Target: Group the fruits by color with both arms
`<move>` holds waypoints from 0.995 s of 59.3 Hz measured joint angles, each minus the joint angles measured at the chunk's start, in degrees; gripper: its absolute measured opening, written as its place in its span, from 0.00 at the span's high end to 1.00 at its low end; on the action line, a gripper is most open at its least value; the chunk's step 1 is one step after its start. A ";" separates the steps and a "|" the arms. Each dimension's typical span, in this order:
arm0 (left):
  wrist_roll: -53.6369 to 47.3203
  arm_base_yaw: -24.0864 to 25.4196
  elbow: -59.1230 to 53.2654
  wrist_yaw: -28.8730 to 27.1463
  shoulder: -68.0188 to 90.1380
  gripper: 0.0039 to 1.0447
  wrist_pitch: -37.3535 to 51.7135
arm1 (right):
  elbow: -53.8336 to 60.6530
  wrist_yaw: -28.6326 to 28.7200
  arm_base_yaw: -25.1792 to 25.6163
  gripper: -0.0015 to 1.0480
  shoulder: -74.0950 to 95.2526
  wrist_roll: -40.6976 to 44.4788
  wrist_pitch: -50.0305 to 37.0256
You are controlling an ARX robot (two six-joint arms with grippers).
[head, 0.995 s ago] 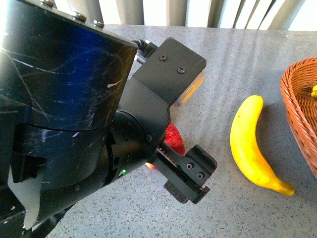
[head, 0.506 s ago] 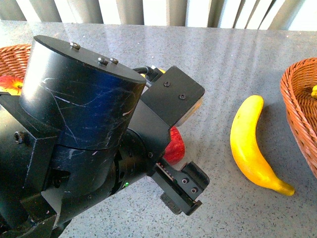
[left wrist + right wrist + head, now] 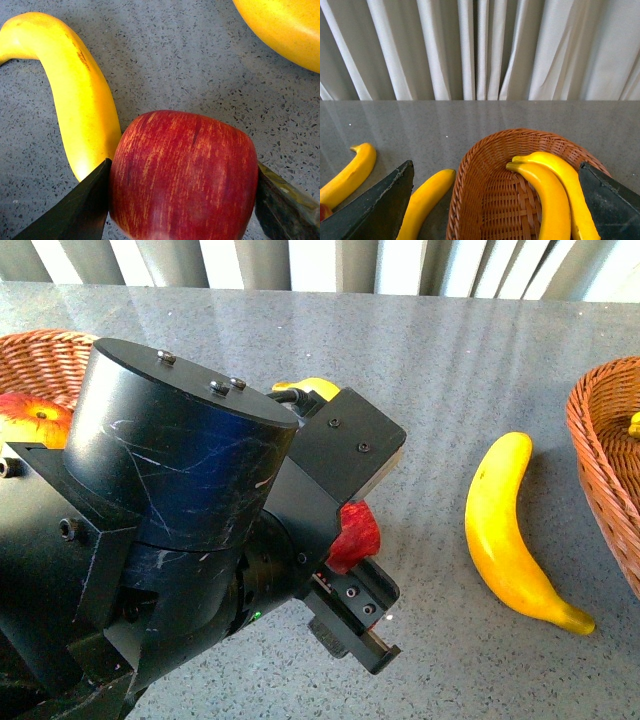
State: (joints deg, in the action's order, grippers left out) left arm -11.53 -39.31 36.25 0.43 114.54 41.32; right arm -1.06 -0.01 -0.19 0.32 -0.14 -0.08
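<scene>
My left gripper (image 3: pixel 352 540) is shut on the darker red apple (image 3: pixel 353 530) and holds it over the grey table. In the left wrist view the apple (image 3: pixel 185 175) fills the gap between the black fingers (image 3: pixel 75 212). One yellow banana (image 3: pixel 80 100) lies right beside it and a second (image 3: pixel 280 30) a little further off. The red-yellow apple (image 3: pixel 35 420) lies in the left wicker basket (image 3: pixel 45 355). My right gripper (image 3: pixel 495 167) is open and empty above the right basket (image 3: pixel 470 200), which holds two bananas (image 3: pixel 545 200). It is out of the front view.
One banana (image 3: pixel 510 530) lies on the table between my left arm and the right basket (image 3: pixel 600 460). Another banana's tip (image 3: pixel 312 388) peeks out behind the left arm. The bulky left arm (image 3: pixel 170 520) hides much of the table's left half. White curtains (image 3: pixel 480 50) hang behind the table.
My left arm has shifted toward the front and closed on the darker red apple. The left basket and the red-yellow apple have come into view. The banana on the table has not moved.
</scene>
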 joint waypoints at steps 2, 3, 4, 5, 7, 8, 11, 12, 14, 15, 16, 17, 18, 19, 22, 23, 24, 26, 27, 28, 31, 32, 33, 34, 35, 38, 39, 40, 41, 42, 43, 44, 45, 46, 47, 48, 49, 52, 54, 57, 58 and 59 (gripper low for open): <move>-0.07 0.00 -0.02 -0.02 -0.04 0.35 0.00 | 0.00 0.02 0.00 0.09 0.00 0.00 0.00; -0.09 0.00 -0.02 -0.02 -0.09 0.35 0.00 | 0.00 0.02 0.00 0.09 0.00 0.00 0.00; -0.26 0.00 -0.04 -0.02 -0.17 0.36 0.00 | 0.00 0.02 0.00 0.09 0.00 0.00 0.00; -0.31 0.00 -0.09 -0.02 -0.24 0.36 0.00 | 0.00 0.02 0.00 0.09 0.00 0.00 0.00; -0.66 0.00 -0.35 -0.02 -0.55 0.36 0.00 | 0.00 0.02 0.00 0.09 0.00 0.00 0.00; -0.74 0.00 -0.48 -0.02 -0.66 0.37 -0.02 | 0.00 0.00 0.00 0.09 0.00 0.00 0.00; -1.16 0.11 -1.81 0.04 -2.16 0.37 -0.09 | 0.00 0.00 0.00 0.09 0.00 0.00 0.00; -1.20 0.20 -2.32 0.07 -2.89 0.37 -0.09 | 0.00 0.00 0.00 0.09 0.00 0.00 0.00; -1.33 0.31 -2.82 0.09 -3.72 0.37 -0.11 | 0.00 0.00 0.00 0.09 0.00 0.00 0.00; -1.36 0.44 -3.32 0.17 -4.70 0.37 -0.20 | 0.00 0.00 0.00 0.09 0.00 0.00 0.00; -1.36 0.50 -3.56 0.28 -5.25 0.37 -0.22 | 0.00 0.02 0.00 0.09 0.00 0.00 0.00; -1.38 0.70 -4.02 0.52 -6.38 0.37 -0.33 | 0.00 0.00 0.00 0.09 0.00 0.00 0.00; -1.38 0.83 -4.26 0.63 -6.99 0.37 -0.42 | 0.00 0.00 0.00 0.09 0.00 -0.02 0.00; -1.38 1.07 -4.68 0.85 -8.28 0.37 -0.55 | 0.00 0.00 0.00 0.09 0.00 0.00 0.00; -1.33 1.77 -5.49 1.09 -10.99 0.37 -0.98 | 0.00 0.02 0.00 0.09 0.00 0.00 0.00; -1.33 2.01 -5.66 1.09 -11.65 0.37 -1.11 | 0.00 0.00 0.00 0.09 0.00 0.00 0.00; -1.33 2.51 -6.01 1.05 -12.98 0.37 -1.40 | 0.00 0.00 0.00 0.09 0.00 0.00 0.00; -1.36 3.34 -6.47 0.85 -14.91 0.37 -1.88 | 0.00 0.02 0.00 0.09 0.00 0.00 0.00; -1.38 3.65 -6.60 0.83 -15.52 0.37 -2.05 | 0.00 0.00 0.00 0.09 0.00 0.00 0.00; -1.38 3.93 -6.75 0.81 -16.13 0.38 -2.21 | 0.00 0.00 0.00 0.09 0.00 0.00 0.00; -1.36 5.77 -7.65 0.70 -18.99 0.38 -2.80 | 0.00 0.00 0.00 0.09 0.00 0.00 0.00; -1.36 6.16 -7.82 0.66 -19.52 0.38 -2.86 | 0.00 0.00 0.00 0.09 0.00 0.00 0.00; -1.36 6.97 -8.20 0.55 -20.50 0.38 -3.02 | 0.00 0.00 0.00 0.09 0.00 0.00 0.00; -1.38 7.43 -8.35 0.42 -20.96 0.38 -3.10 | 0.00 0.00 0.00 0.09 0.00 0.00 0.00; -1.38 7.89 -8.50 0.33 -21.40 0.38 -3.17 | 0.00 0.02 0.00 0.09 0.00 -0.02 0.00; -1.40 24.17 -11.56 -3.39 -26.10 0.38 -4.68 | 0.00 0.02 0.00 0.09 0.00 0.00 0.00; -1.25 25.22 -11.69 -3.76 -26.25 0.38 -4.70 | 0.00 0.02 0.00 0.09 0.00 -0.02 0.00; -1.25 25.75 -11.76 -3.93 -26.29 0.38 -4.70 | 0.00 0.02 0.00 0.09 0.00 0.00 0.00; -1.01 26.84 -11.89 -4.39 -26.40 0.38 -4.72 | 0.00 0.02 0.00 0.09 0.00 0.00 0.00; -0.96 27.34 -11.93 -4.63 -26.45 0.38 -4.74 | 0.00 0.02 0.00 0.09 0.00 0.00 0.00; -0.72 28.35 -12.07 -5.03 -26.56 0.38 -4.90 | 0.00 0.02 0.00 0.09 0.00 0.00 0.00; -0.68 28.85 -12.11 -5.09 -26.62 0.38 -4.96 | 0.00 0.02 0.00 0.09 0.00 0.00 0.00; -0.55 29.81 -12.26 -5.35 -26.77 0.38 -5.03 | 0.00 0.00 0.00 0.09 0.00 0.00 0.00; -0.42 30.29 -12.37 -5.42 -26.84 0.38 -5.05 | 0.00 0.00 0.00 0.09 0.00 -0.02 0.00; -0.15 31.21 -12.61 -5.51 -27.08 0.38 -5.07 | 0.00 0.00 0.00 0.09 0.00 0.00 0.00; 0.20 32.11 -12.92 -5.53 -27.34 0.38 -5.09 | 0.00 0.00 0.00 0.09 0.00 0.00 0.00; 0.46 32.89 -13.25 -5.55 -27.69 0.38 -5.14 | 0.00 0.00 0.00 0.09 0.00 0.00 0.00; 0.98 34.64 -14.32 -5.46 -28.81 0.38 -5.35 | 0.00 0.00 0.00 0.09 0.00 0.00 0.00; 1.22 35.23 -14.93 -5.33 -29.29 0.38 -5.35 | 0.00 0.00 0.00 0.09 0.00 0.00 0.00; 1.44 35.63 -15.72 -5.33 -29.75 0.38 -5.35 | 0.00 0.02 0.00 0.09 0.00 -0.02 0.00; 1.62 35.71 -16.06 -5.31 -29.86 0.38 -5.35 | 0.00 0.02 0.00 0.09 0.00 0.00 0.00; 1.64 35.74 -16.24 -5.33 -29.90 0.38 -5.35 | 0.00 0.02 0.00 0.09 0.00 0.00 0.00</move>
State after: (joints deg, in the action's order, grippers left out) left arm -9.89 -3.57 20.01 -4.91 84.64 35.97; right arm -1.06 0.01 -0.19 0.32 -0.14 -0.08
